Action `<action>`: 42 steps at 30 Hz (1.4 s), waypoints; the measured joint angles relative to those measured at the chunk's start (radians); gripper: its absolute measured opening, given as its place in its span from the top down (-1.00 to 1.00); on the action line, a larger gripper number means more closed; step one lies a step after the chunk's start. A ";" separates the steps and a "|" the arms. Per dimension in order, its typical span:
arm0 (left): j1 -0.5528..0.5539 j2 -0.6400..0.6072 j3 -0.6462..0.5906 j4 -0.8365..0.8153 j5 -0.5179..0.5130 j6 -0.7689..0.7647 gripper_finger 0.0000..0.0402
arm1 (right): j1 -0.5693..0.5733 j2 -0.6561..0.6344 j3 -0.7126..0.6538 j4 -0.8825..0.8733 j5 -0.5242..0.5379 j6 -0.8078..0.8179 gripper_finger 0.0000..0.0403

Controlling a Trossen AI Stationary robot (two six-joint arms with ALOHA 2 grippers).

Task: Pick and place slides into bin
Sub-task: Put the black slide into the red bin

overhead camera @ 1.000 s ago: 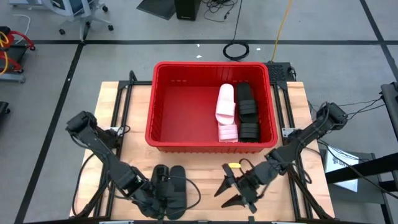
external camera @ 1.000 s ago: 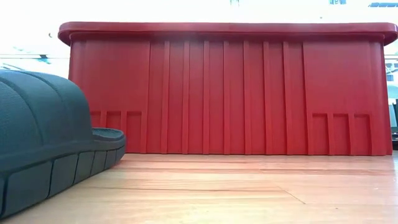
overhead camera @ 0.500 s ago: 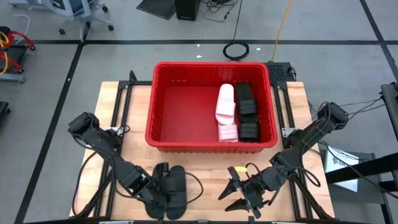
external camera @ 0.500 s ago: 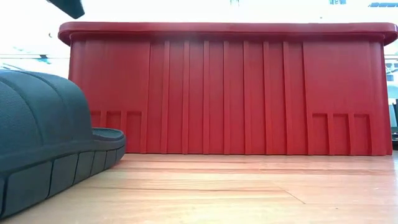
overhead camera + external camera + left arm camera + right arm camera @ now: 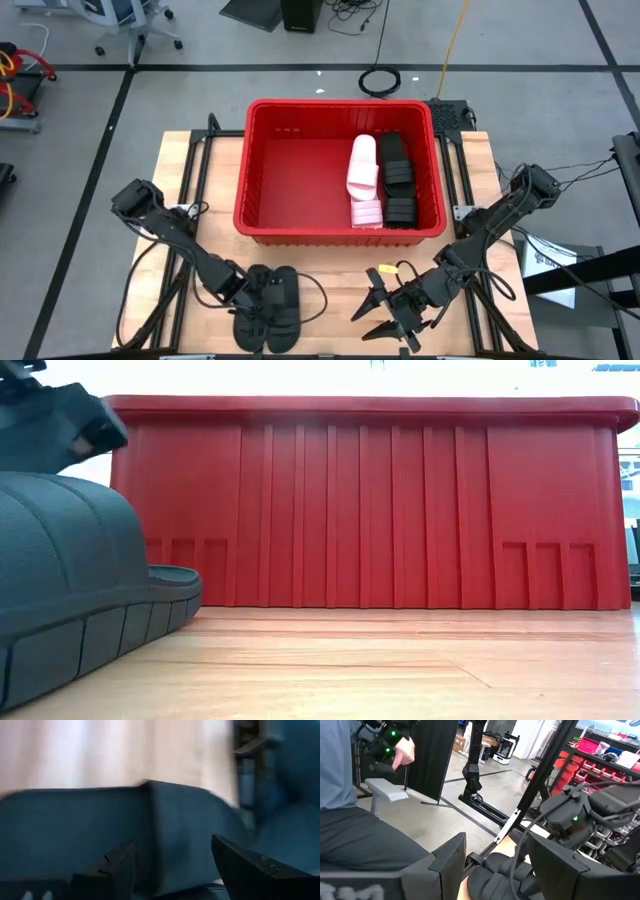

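Two black slides (image 5: 272, 308) lie side by side, soles down, on the wooden table near its front edge; one fills the left of the low view (image 5: 70, 580). My left gripper (image 5: 243, 292) is open, low over the right slide, which runs crosswise beneath both fingers in the left wrist view. My right gripper (image 5: 382, 312) is open and empty to the right of the slides. The red bin (image 5: 340, 104) stands behind them and holds two pale pink slides (image 5: 363, 170) and black slides (image 5: 398, 180). My left gripper comes at the right black slide from above and from the table's left. I cannot tell whether its fingers touch the slide.
The bin's ribbed front wall (image 5: 370, 500) rises just beyond the slides. Bare table lies between the slides and my right gripper. A person sits beyond the table's front edge, seen in the right wrist view (image 5: 350, 820).
My left gripper has come down into the low view over the right slide. My right gripper has shifted a little toward the table's right edge. The slides have stayed where they were.
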 joint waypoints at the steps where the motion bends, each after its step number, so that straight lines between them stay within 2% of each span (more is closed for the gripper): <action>1: 0.002 0.000 -0.023 0.055 0.036 0.001 -0.20 | 0.000 0.000 0.000 0.000 0.000 0.000 0.00; 5: 0.012 0.000 -0.101 0.197 0.100 -0.038 -0.20 | 0.000 0.000 0.000 0.000 0.000 0.000 0.00; 10: 0.026 0.000 -0.146 0.205 0.106 -0.073 -0.20 | 0.000 0.000 0.000 0.000 0.000 0.000 0.00; 16: 0.049 0.000 -0.151 0.247 0.107 -0.041 -0.16 | 0.000 0.000 0.000 0.000 0.000 0.000 0.00; 20: 0.060 0.000 -0.151 0.313 0.121 -0.003 0.09 | 0.000 0.000 0.000 0.000 0.000 0.000 0.00; 29: 0.078 0.000 -0.151 0.355 0.158 0.025 0.93 | 0.000 0.000 0.000 0.000 0.000 0.000 0.00; 42: 0.086 0.000 -0.151 0.402 0.191 0.082 0.97 | 0.000 0.000 0.000 0.000 0.000 0.000 0.00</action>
